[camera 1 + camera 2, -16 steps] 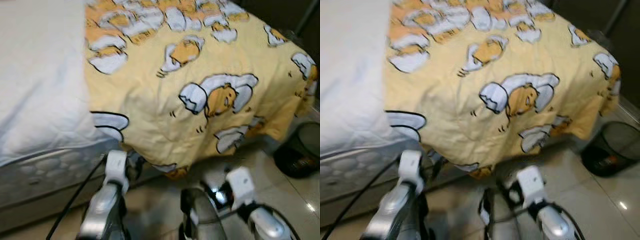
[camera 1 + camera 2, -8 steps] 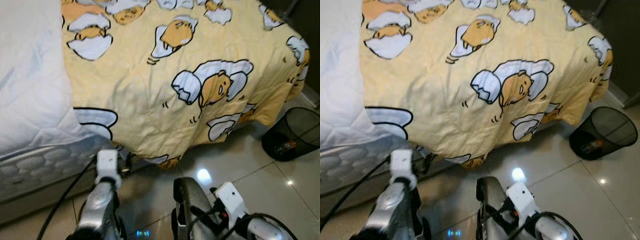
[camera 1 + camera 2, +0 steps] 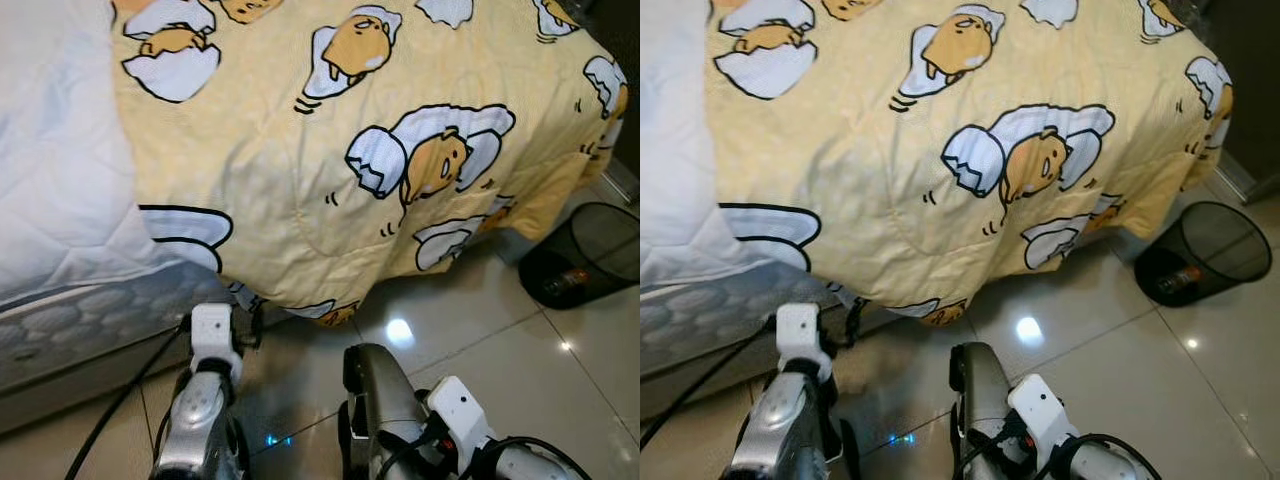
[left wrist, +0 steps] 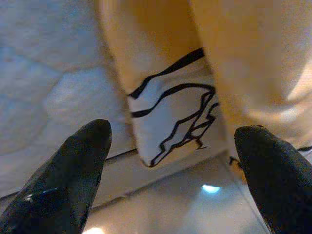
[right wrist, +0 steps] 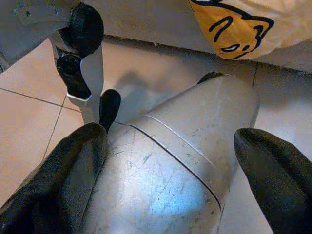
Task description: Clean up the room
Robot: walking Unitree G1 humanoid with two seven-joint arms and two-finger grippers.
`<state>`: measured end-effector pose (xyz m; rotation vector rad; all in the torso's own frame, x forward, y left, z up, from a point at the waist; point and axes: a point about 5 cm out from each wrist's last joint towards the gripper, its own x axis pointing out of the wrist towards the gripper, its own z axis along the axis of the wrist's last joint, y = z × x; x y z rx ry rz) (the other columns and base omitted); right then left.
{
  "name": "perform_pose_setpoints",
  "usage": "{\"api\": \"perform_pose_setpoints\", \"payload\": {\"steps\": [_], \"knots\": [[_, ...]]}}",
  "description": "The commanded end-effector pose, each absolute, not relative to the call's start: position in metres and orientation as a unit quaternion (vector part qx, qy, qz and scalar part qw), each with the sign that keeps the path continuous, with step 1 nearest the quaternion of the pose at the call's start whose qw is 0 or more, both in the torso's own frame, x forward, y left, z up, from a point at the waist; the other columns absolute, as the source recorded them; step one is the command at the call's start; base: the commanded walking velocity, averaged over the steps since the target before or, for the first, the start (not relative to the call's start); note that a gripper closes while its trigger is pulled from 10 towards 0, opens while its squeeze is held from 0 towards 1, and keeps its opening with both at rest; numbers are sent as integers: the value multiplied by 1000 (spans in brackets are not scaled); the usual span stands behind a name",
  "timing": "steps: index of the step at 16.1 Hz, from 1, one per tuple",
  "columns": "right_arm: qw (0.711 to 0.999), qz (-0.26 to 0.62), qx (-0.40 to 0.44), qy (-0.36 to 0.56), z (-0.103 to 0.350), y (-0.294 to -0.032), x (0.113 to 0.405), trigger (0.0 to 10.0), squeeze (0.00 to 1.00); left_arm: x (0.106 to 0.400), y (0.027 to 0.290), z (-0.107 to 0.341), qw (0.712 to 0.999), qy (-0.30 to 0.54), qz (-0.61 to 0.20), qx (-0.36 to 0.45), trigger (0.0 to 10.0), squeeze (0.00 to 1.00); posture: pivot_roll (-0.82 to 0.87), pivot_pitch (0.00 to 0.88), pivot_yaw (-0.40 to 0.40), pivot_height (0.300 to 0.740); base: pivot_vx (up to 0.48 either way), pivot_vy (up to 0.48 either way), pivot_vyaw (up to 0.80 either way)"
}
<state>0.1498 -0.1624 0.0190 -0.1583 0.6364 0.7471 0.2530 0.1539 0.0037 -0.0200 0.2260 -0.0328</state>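
Observation:
My right gripper (image 5: 170, 170) is open and empty, held low over the tiled floor; its black fingers (image 5: 68, 165) stand apart. My left gripper (image 4: 170, 161) is open and holds nothing. It points at the hanging edge of a yellow blanket (image 3: 330, 180) printed with cartoon egg figures. That blanket covers the bed and droops over its foot end. The left arm's white wrist (image 3: 211, 335) sits just below the blanket hem.
A white quilted mattress (image 3: 60, 200) lies bare at the left of the bed. A black mesh wastebasket (image 3: 590, 255) with some litter inside stands on the glossy tiled floor (image 3: 500, 340) at the right. A black cable (image 3: 120, 400) runs along the left arm.
The camera has shifted, so the bed sits higher and the wastebasket shows more fully. The right arm has drawn back lower in view. The left arm holds about the same place.

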Motion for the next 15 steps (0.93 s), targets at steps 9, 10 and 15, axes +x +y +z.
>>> {"api": "perform_pose_setpoints", "payload": {"steps": [9,10,15], "knots": [[873,359,-77,322,15,-160,140,10000,0,278,135,-5,984,171,-36,42,10000,0,-297,245,-108,596,0,0,0],[872,360,-77,322,16,-159,140,10000,0,282,132,-4,982,178,-37,48,10000,0,-302,243,-113,596,0,0,0],[872,364,-76,317,25,-156,137,10000,0,316,154,20,982,183,39,14,6863,0,-312,243,-109,596,0,0,0]]}}
